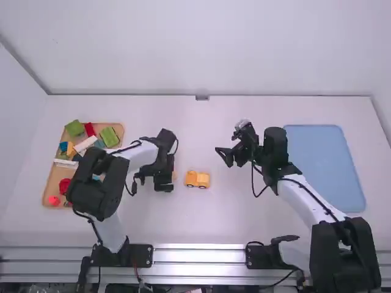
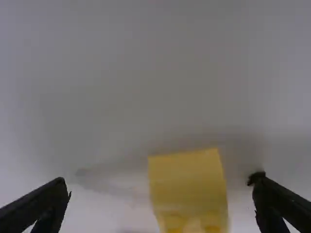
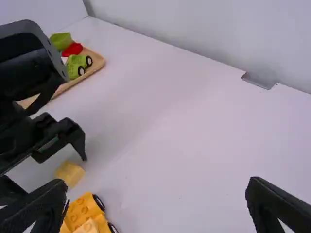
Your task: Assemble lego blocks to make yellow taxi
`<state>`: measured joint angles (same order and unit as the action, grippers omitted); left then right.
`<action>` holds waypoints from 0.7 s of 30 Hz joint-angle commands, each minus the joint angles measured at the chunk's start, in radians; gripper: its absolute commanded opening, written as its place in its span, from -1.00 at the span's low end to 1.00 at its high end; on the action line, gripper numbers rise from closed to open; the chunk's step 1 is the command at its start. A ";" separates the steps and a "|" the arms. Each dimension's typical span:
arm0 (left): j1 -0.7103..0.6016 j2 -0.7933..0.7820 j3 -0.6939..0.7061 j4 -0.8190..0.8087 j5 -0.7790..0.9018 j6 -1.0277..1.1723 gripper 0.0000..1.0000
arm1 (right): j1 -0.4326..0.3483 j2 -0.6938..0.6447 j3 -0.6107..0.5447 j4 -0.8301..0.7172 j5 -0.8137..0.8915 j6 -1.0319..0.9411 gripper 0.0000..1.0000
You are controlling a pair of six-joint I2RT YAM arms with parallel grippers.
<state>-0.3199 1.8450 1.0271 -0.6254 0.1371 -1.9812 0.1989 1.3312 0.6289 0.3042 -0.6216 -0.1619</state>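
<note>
Block (image 3: 70, 173), small and yellow, lies on the worktop (image 1: 201, 229) near the middle, just beside the yellow car (image 1: 197, 179) and on the side toward the tray (image 3: 98, 64). Car stands apart from the block; studs on its upper face, black wheels along its side, a paler piece (image 3: 88, 227) on top.

Left hand (image 1: 162, 179) is low over the block. Left wrist view: fingers wide apart, block between them, a gap on each side; no grip on it. Right hand (image 1: 224, 157) is on the far right side of the car, well apart from it, over bare worktop; fingers spread wide, nothing held.

Farther out, left: wooden tray with mixed pieces, among them a green piece with black wheels (image 3: 77, 66), another green piece (image 1: 74, 127), a red piece (image 1: 90, 129), a white bar (image 1: 65, 163) and a pink-red round piece (image 1: 54, 200). Left arm crosses over part of the tray. Far right: blue mat (image 1: 324, 165) flat on the worktop, beyond the right arm.
</note>
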 commanded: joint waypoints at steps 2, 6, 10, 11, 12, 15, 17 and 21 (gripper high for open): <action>0.004 0.002 0.098 -0.093 -0.026 0.082 0.98 | -0.002 -0.022 -0.003 0.003 -0.006 0.000 0.96; 0.010 -0.017 0.220 -0.227 -0.024 0.235 0.99 | -0.002 -0.023 -0.003 0.004 -0.006 0.000 0.96; 0.010 -0.018 0.406 -0.328 -0.183 0.857 0.94 | -0.002 -0.023 -0.003 0.003 -0.007 -0.003 0.96; 0.010 -0.018 0.449 -0.324 -0.256 1.145 0.64 | -0.002 -0.023 -0.003 0.003 -0.006 -0.003 0.96; 0.011 -0.018 0.469 -0.319 -0.288 1.300 0.46 | -0.002 -0.023 -0.003 0.003 -0.006 -0.003 0.96; 0.010 -0.018 0.521 -0.266 -0.324 1.824 0.99 | -0.002 -0.023 -0.003 0.008 -0.007 -0.003 0.96; 0.012 -0.018 0.524 -0.224 -0.338 2.092 0.98 | -0.002 -0.023 -0.003 0.010 -0.006 -0.003 0.96; -0.002 -0.018 0.524 -0.177 -0.307 2.380 0.98 | -0.002 -0.023 -0.003 0.034 -0.013 0.004 0.96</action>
<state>-0.3157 1.8427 1.5475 -0.8051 -0.1440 -0.0113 0.1989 1.3312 0.6285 0.3260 -0.6228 -0.1612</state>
